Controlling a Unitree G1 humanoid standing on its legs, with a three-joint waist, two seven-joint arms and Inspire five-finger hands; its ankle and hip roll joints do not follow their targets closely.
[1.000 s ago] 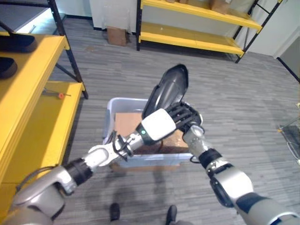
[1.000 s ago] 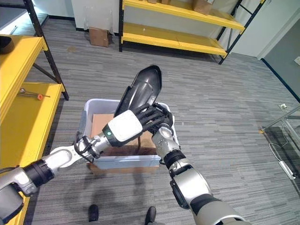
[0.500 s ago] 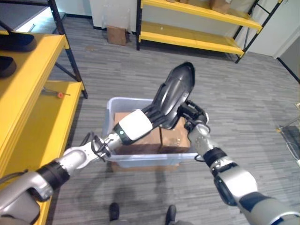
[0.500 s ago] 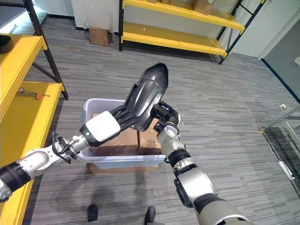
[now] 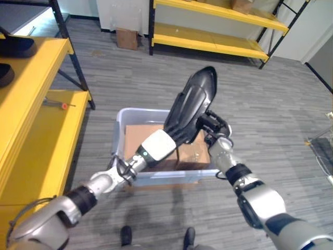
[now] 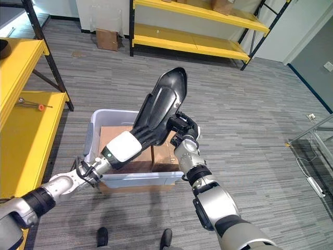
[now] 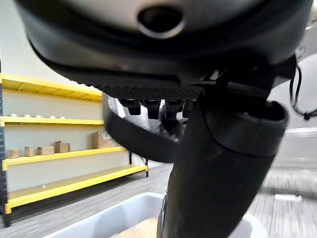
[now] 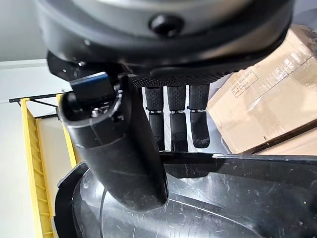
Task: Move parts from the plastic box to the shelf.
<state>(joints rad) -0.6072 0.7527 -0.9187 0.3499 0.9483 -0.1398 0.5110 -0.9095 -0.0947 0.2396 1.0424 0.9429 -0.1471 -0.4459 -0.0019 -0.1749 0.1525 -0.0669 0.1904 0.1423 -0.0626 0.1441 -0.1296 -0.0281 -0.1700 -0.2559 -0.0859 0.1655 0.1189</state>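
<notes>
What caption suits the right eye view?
The right hand holds a black part above the plastic box.

The long part (image 6: 161, 107) is glossy black, and both hands, the left hand (image 6: 136, 139) and the right hand (image 6: 182, 127), are dark with a white patch on the left one. The plastic box (image 6: 93, 133) is pale blue-grey with plain brown cardboard boxes (image 6: 112, 138) inside. The shelf (image 6: 21, 130) is bright yellow with black posts, and the floor (image 6: 250, 114) is striped grey.

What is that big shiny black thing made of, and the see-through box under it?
The black part looks like glossy moulded plastic: light glints off its smooth curves, with fine scratches in the right wrist view. The box seems to be cloudy, pale plastic, since its walls let light through. Both are guesses from looks.
</notes>
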